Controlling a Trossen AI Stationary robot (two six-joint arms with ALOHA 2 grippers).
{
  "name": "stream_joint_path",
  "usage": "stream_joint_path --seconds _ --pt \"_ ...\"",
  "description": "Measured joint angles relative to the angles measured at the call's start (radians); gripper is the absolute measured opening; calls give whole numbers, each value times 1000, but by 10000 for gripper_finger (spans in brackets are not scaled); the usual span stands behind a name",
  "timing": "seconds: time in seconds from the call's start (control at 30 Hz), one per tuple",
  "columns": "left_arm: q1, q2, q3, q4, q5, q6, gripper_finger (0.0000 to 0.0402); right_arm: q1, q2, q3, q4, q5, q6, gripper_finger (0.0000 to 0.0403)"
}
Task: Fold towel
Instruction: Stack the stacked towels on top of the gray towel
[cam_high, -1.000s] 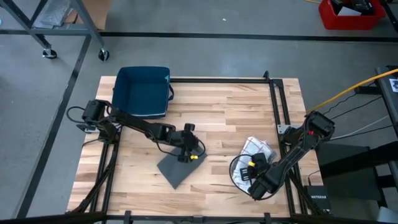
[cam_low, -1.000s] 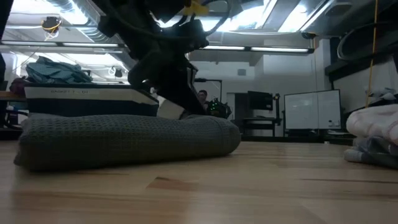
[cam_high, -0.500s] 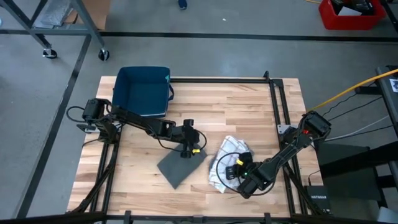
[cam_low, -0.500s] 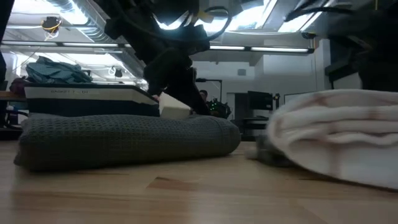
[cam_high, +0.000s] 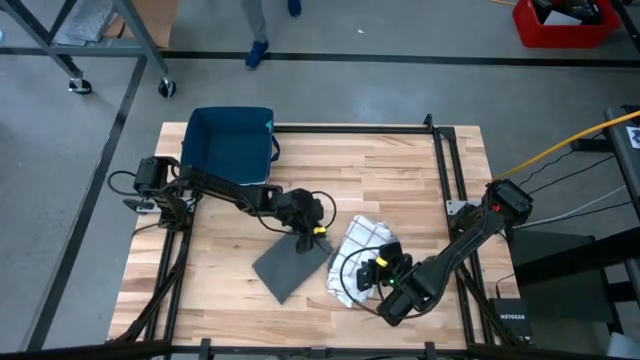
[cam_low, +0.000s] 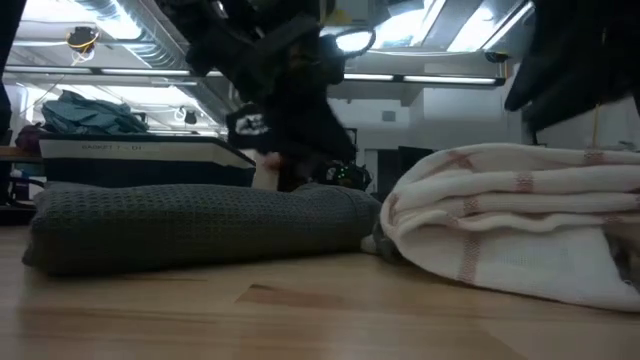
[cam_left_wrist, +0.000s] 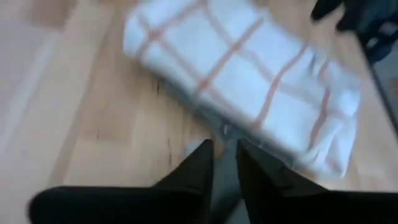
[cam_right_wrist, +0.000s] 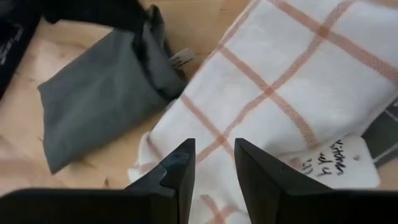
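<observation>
The grey waffle-weave towel (cam_high: 290, 265) is already lying folded on the worktop (cam_high: 390, 180), a little toward 6 o'clock of its centre, so the step in hand looks like the hand-over to the next piece: the white towel with orange checks (cam_high: 358, 260), sitting bunched just at 3 o'clock of the grey one, edges almost touching.

The left end effector (cam_high: 313, 224) is hovering at the grey towel's 1 o'clock corner with its fingers (cam_left_wrist: 193, 169) standing narrowly apart and nothing between them (it seems to be letting go). The right end effector (cam_high: 372, 276) is hanging over the checked towel's 5 o'clock side, fingers (cam_right_wrist: 178, 163) a modest gap apart and gripping no cloth that can be seen.

By my judgement the next move is calling for spreading the checked towel flat, each arm pinching a corner, before any fold.

A white tag (cam_right_wrist: 354, 158) on the checked towel is carrying handwriting, too small to read. A small label (cam_right_wrist: 181, 60) on the grey towel is likewise illegible.

A blue bin (cam_high: 230, 146) is sitting at 11 o'clock.
</observation>
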Motion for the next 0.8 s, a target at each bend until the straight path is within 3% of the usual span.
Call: stream_joint_path --seconds 0.17,0.33,0.47,0.8 --pt "0 23 1 196 2 -1 119 0 0 87 -103 -27 -24 115" --pt "-2 75 1 284 2 -106 160 0 -1 134 -160 -36 -24 115" --pt "-2 94 0 305 4 -146 169 0 -1 138 -160 -91 -24 115" --pt "0 162 45 308 6 -146 170 0 -2 138 -255 -380 -22 115"
